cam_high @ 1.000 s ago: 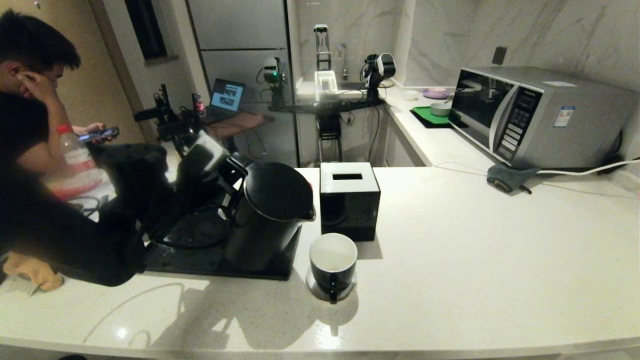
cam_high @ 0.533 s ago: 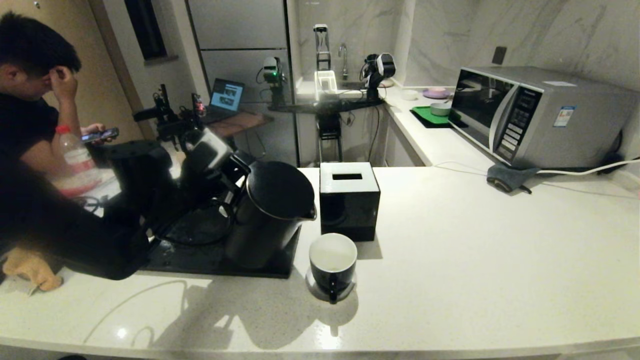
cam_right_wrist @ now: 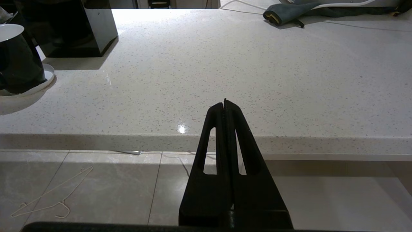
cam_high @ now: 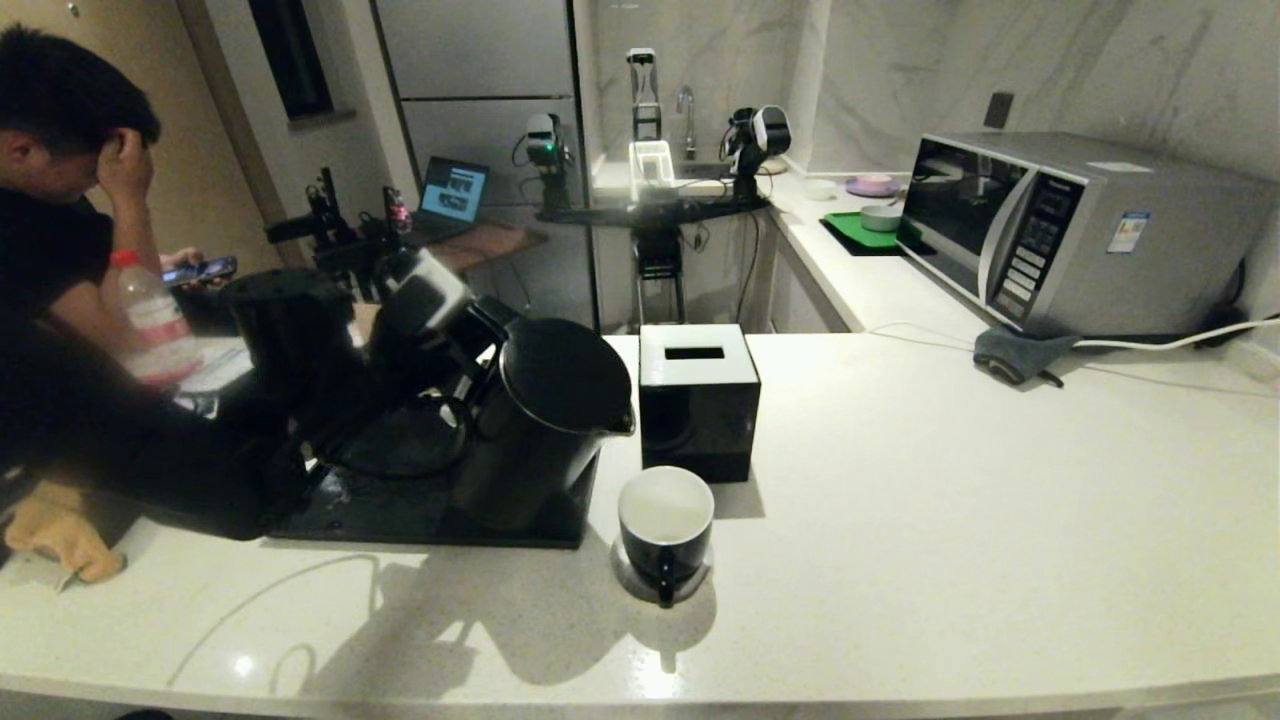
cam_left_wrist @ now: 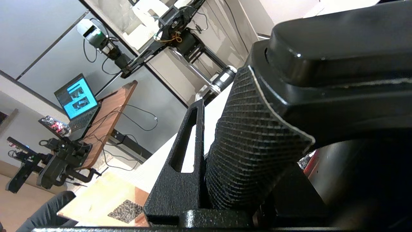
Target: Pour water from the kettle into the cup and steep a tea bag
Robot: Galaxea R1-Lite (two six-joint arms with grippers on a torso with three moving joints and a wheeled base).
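Note:
My left gripper (cam_high: 468,338) is shut on the loop handle of the tall black kettle (cam_high: 548,420). The kettle hangs tilted just over the black tray (cam_high: 420,520), its spout turned toward the cup (cam_high: 666,518). In the left wrist view the ribbed handle (cam_left_wrist: 254,141) fills the gap beside one finger (cam_left_wrist: 180,180) of my left gripper (cam_left_wrist: 206,129). The black cup with the white inside stands on a small saucer (cam_high: 630,582), right of the kettle. No water shows, and the tea bag is out of view. My right gripper (cam_right_wrist: 225,103) is shut and empty, low before the counter's front edge.
A black tissue box (cam_high: 698,400) stands right behind the cup. The kettle's round base (cam_high: 395,455) lies on the tray. A microwave (cam_high: 1060,230) and a grey cloth (cam_high: 1015,355) are at the back right. A person (cam_high: 60,200) sits at the far left.
My left arm has hardly moved, and the kettle still hangs just over the tray. The person's hand has moved to the forehead. The right gripper has not moved.

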